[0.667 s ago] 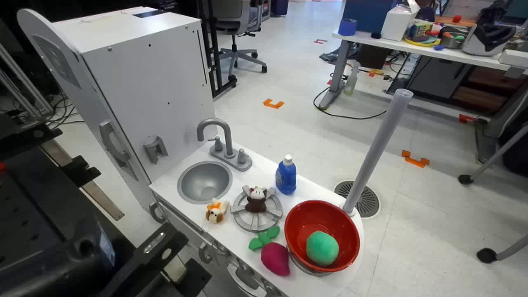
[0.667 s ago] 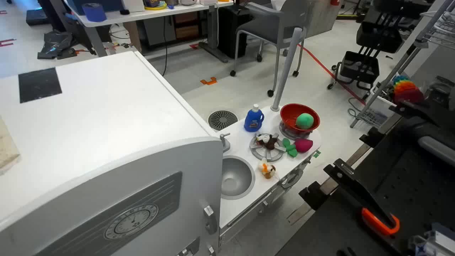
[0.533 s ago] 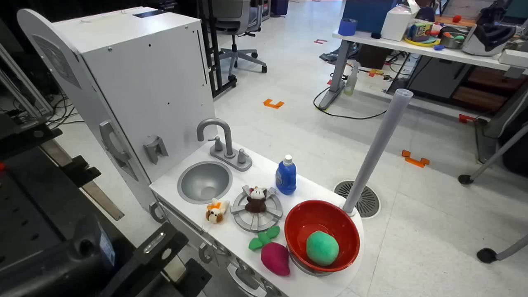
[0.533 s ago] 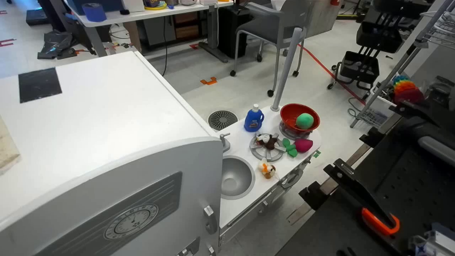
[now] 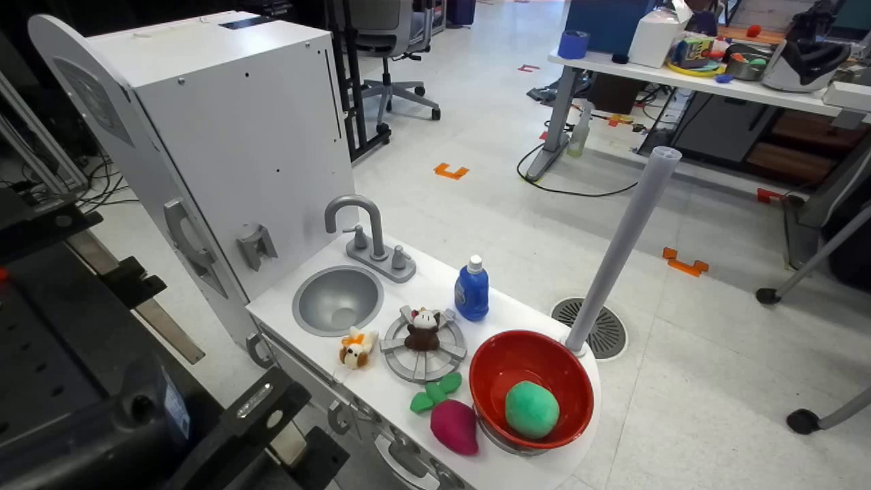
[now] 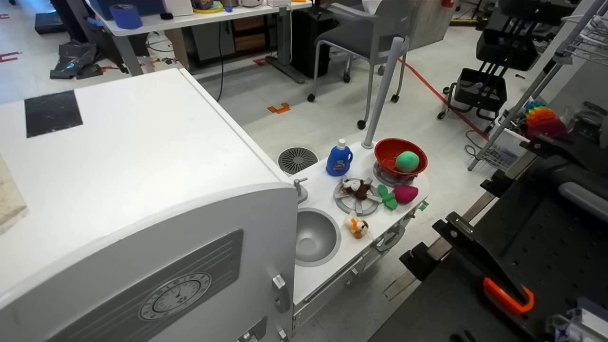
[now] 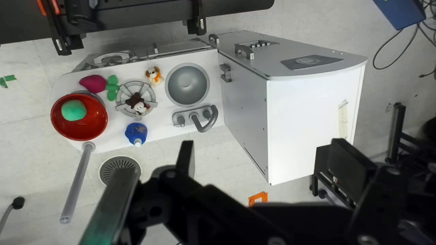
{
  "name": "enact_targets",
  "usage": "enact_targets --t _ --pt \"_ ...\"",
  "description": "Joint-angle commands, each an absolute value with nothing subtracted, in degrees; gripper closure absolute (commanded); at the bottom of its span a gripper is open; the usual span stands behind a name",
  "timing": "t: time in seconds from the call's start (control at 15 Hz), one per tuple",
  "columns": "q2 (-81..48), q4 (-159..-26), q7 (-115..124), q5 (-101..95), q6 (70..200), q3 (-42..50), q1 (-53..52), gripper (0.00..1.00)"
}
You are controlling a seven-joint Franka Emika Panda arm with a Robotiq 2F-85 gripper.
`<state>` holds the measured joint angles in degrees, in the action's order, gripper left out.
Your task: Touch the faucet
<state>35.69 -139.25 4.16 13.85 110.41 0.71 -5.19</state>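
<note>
Cabinet (image 6: pixel 161 147) hides most of the faucet (image 5: pixel 377 235) in an exterior view; basin (image 5: pixel 338 300) and bottle (image 5: pixel 472 291) sit near it on the counter (image 5: pixel 435 289). Gripper (image 7: pixel 255 149) juts from the wrist view's lower edge, well apart from the faucet, fingers (image 7: pixel 351 170) spread wide. Spout (image 5: pixel 354 200) stands upright, hooking toward the cabinet, its base (image 5: pixel 388 266) along the counter's edge.

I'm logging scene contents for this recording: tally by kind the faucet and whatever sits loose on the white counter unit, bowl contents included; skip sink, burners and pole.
Faucet: 1
Blue bottle: 1
Red bowl: 1
Plush toys: 2
Round green toy: 1
Leafy magenta toy: 1
Total: 7
</note>
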Motion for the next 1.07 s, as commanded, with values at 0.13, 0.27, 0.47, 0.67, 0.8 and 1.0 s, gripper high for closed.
enact_targets --t 0.13,0.27,0.47,0.67,0.8,1.0 --pt "32.6 -138.6 7.8 12.4 111.7 -2.9 -3.3 0.00" --pt "27.2 -136.4 12.4 11.1 112.7 -5.8 -2.8 0.00" --pt "15.8 -131.6 18.1 10.8 116.2 -8.5 -2.9 0.00" --pt "5.0 -125.4 24.7 7.7 116.4 -9.2 -2.6 0.00" --pt "-2.6 -121.0 26.6 5.2 118.6 -8.2 -3.0 0.00" --pt "-13.7 -113.5 31.0 0.4 121.7 -5.8 -3.8 0.00"
